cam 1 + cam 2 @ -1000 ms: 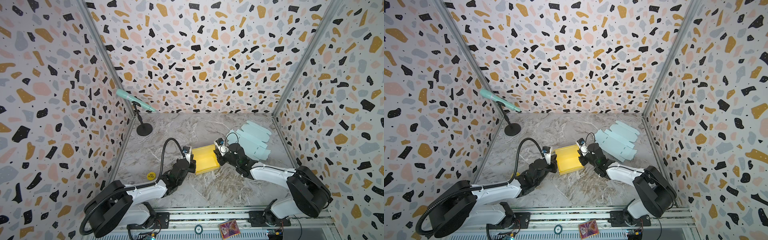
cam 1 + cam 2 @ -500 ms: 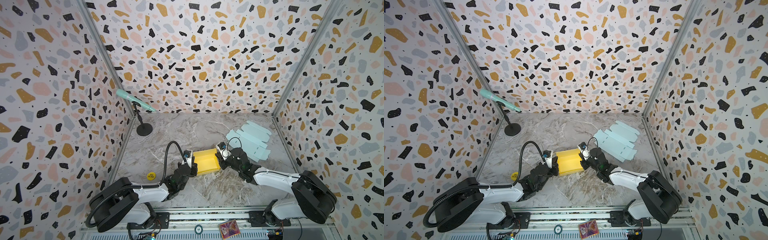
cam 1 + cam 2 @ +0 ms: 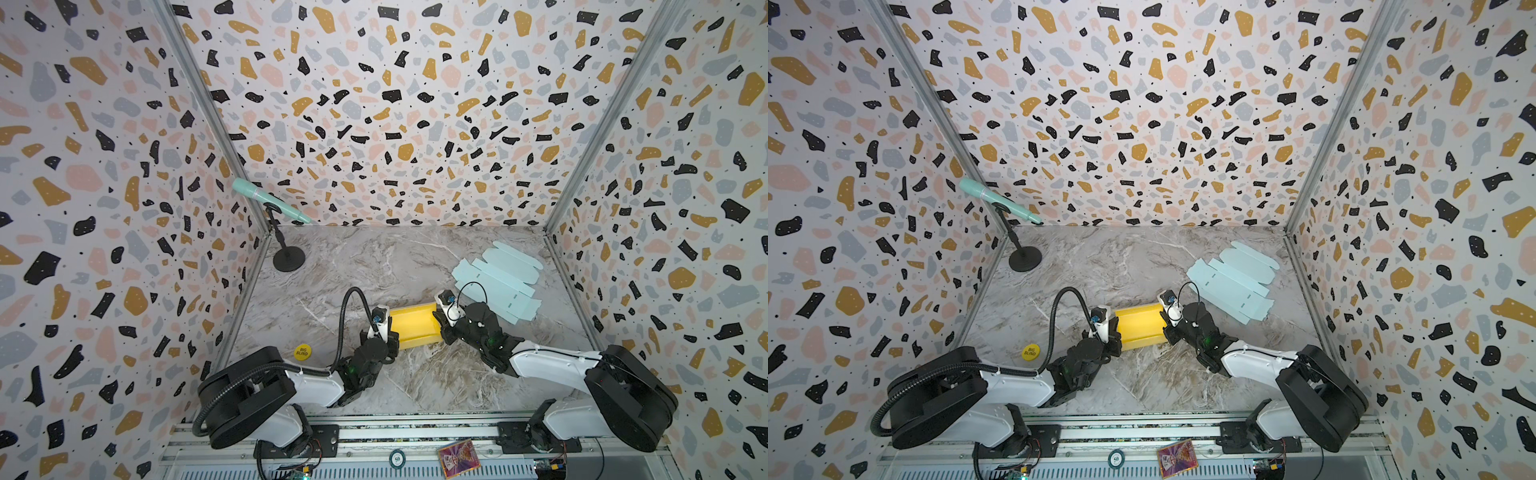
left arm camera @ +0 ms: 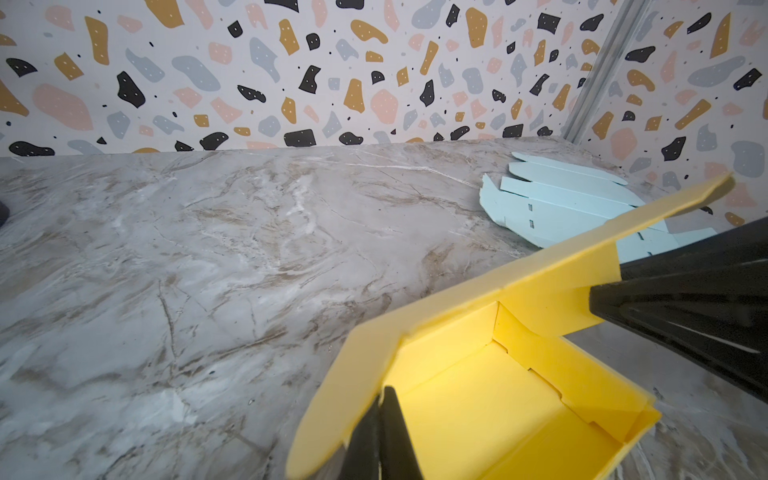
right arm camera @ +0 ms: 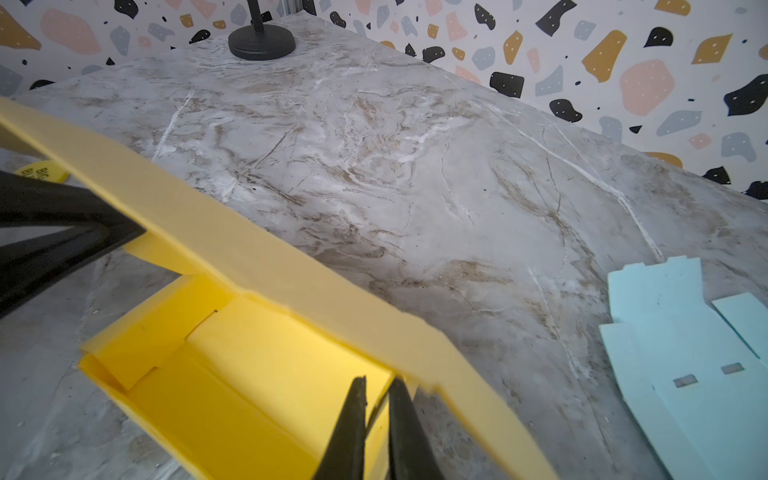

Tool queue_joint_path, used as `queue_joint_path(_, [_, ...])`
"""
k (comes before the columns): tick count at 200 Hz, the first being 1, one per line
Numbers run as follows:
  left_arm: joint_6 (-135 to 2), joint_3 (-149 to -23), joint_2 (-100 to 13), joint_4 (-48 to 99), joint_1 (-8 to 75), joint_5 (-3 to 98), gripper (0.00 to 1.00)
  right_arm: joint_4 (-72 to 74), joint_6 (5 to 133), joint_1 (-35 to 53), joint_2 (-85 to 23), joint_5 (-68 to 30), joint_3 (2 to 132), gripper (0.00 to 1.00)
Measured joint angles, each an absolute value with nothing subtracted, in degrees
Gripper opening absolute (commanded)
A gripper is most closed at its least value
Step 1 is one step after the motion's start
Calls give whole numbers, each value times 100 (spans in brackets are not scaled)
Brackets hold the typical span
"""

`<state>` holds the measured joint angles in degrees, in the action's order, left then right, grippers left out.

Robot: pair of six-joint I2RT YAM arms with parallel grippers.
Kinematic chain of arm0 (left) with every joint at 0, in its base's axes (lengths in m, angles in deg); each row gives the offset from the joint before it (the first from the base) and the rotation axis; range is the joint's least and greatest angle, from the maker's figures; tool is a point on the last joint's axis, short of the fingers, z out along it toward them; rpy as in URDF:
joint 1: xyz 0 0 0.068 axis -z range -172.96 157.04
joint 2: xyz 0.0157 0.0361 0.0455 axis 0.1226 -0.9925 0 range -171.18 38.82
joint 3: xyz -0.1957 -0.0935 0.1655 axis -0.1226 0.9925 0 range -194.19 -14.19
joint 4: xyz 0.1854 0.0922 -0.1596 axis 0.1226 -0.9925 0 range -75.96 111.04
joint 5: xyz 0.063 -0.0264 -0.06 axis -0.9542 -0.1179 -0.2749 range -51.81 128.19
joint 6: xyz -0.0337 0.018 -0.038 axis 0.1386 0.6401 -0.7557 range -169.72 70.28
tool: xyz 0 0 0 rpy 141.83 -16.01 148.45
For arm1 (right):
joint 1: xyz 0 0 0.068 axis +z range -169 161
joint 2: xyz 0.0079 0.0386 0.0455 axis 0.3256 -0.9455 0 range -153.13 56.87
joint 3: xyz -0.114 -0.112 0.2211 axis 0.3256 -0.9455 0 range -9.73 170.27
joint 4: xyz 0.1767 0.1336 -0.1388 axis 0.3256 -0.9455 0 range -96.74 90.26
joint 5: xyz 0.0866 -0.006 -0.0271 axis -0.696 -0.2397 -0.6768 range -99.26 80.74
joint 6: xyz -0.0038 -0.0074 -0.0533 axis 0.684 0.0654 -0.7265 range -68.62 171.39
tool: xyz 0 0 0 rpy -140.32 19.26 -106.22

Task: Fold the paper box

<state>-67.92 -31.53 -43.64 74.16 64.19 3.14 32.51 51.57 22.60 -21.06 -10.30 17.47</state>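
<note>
The left gripper [image 3: 392,332] pinches the 9 o'clock end wall of the yellow paper box [image 3: 415,328], which sits open-topped mid-way across the marble table [image 3: 374,266], and the right gripper [image 3: 441,328] pinches its 3 o'clock wall, flat blue sheets [image 3: 498,278] lying toward 2 o'clock.

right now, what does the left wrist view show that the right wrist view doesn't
Only the left wrist view: the metal corner post of the enclosure, and the rounded tips of the light blue flat blanks. Only the right wrist view: the yellow chip. Both: the yellow box, pinched at opposite ends by the left gripper and right gripper, on the marble table, plus part of the blanks.
</note>
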Motion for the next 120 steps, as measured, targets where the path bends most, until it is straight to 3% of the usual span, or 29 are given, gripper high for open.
queue_joint_path(86, [-6829, -3147, -4502, 7346, 6867, -173, 0, 3332, 5332, 2339, -1872, -905, 1459, 14])
queue_joint_path(120, [-6827, -3147, -4561, 7386, 6935, -245, 0, 3341, 5426, 2387, -1732, -912, 1369, 23])
